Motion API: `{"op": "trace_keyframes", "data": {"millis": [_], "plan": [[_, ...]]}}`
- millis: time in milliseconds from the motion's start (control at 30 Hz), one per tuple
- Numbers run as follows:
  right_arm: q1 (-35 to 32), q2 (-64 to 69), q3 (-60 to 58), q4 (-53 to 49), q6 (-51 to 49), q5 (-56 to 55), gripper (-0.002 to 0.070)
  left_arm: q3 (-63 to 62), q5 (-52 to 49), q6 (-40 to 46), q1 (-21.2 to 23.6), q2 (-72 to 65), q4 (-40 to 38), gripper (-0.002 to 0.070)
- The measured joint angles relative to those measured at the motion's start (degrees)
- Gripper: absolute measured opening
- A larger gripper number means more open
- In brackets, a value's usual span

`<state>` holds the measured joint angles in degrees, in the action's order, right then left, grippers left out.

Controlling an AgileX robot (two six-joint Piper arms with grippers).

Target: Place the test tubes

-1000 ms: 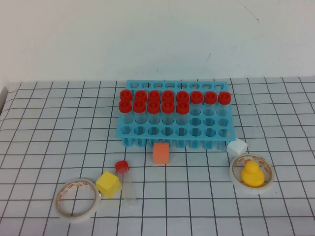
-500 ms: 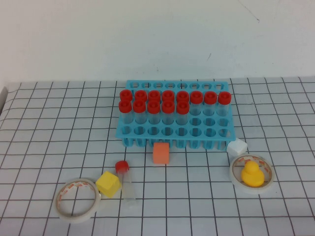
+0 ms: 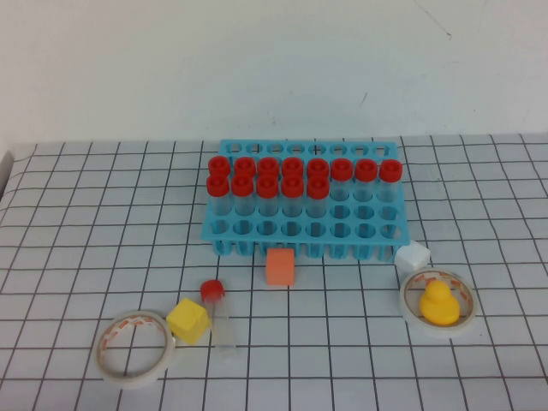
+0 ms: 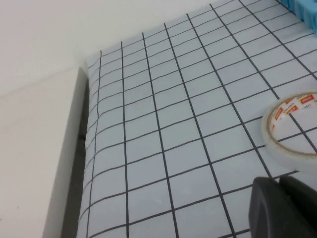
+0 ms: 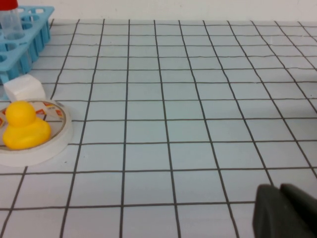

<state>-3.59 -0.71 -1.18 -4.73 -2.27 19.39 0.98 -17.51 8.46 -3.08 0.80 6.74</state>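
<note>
"Where are the grippers?"
"The left gripper (image 4: 280, 182) is pressed shut near a tape ring (image 4: 270, 134). The right gripper (image 5: 280, 188) is shut too, near the duck (image 5: 22, 126)."
"The tube?"
"One test tube (image 3: 221, 321) lies flat beside the yellow block (image 3: 188, 320), before the blue rack (image 3: 300, 248)."

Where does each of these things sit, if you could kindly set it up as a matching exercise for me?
1 loose test tube; 2 duck; 3 orange cube.
A inside a tape roll; B lying beside the yellow cube; C in front of the blue rack.
Pairs: 1-B, 2-A, 3-C.
Both shut: the left claw hovers near the other tape roll, the right claw near the duck.
</note>
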Motion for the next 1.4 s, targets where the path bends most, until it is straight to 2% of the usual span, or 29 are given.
{"op": "trace_keyframes", "data": {"millis": [67, 100, 200, 267, 333, 433, 533, 800, 933, 1000, 1100, 1233, 1300, 1400], "plan": [[0.0, 0.0, 0.0, 0.5, 0.0, 0.0, -0.0001, 0.0, 1.0, -0.6, -0.1, 0.0, -0.5, -0.0002], [0.0, 0.0, 0.0, 1.5, 0.0, 0.0, -0.0001, 0.1, 2.2, -2.8, -0.1, 0.0, -3.1, -0.0002], [0.0, 0.0, 0.0, 10.1, 0.0, 0.0, -0.0001, 0.1, 10.6, -14.7, -0.5, 0.0, -19.9, -0.0001], [0.0, 0.0, 0.0, 19.7, -0.6, 0.0, -0.0001, 0.1, 18.0, -24.1, -0.5, 0.0, -33.4, -0.0002], [0.0, 0.0, -0.2, 33.5, -2.4, 0.3, -0.0001, 0.1, 24.3, -29.7, -0.5, 0.0, -43.6, -0.0001], [0.0, 0.0, -0.3, 54.3, -4.2, -0.2, -0.0001, 0.1, 32.9, -31.4, -0.5, 0.0, -56.5, -0.0001], [0.0, 0.0, -0.3, 60.0, -4.3, -1.6, -0.0001, 0.1, 36.0, -28.6, -0.5, 0.0, -59.9, -0.0001], [0.0, 0.0, -0.3, 62.0, -4.3, -3.2, -0.0001, 0.1, 36.2, -27.6, -0.5, 0.0, -61.3, -0.0001], [0.0, 0.0, -0.3, 62.0, 0.7, -3.2, -0.0001, 0.1, 35.5, -27.9, -0.5, 0.0, -61.1, -0.0001], [0.0, 0.0, -0.3, 62.0, 4.8, -3.2, -0.0001, 0.1, 32.3, -26.6, -0.5, 0.0, -58.2, -0.0001], [0.0, 0.0, -0.3, 62.0, 6.3, -3.2, -0.0001, -0.9, 24.2, -24.3, -0.5, 0.0, -48.9, -0.0001], [0.0, 0.0, -0.3, 62.0, 7.3, -3.6, -0.0001, -9.5, 5.4, -18.2, -0.5, -3.3, -35.9, -0.0001], [0.0, 0.0, -0.3, 62.0, 8.0, -4.2, -0.0001, -14.5, -4.0, -14.2, -0.5, -7.7, -32.8, -0.0001], [0.0, 0.0, -0.3, 62.0, 8.6, -4.6, -0.0001, -22.2, -13.5, -3.6, -0.5, -14.7, -31.0, -0.0001]]}}
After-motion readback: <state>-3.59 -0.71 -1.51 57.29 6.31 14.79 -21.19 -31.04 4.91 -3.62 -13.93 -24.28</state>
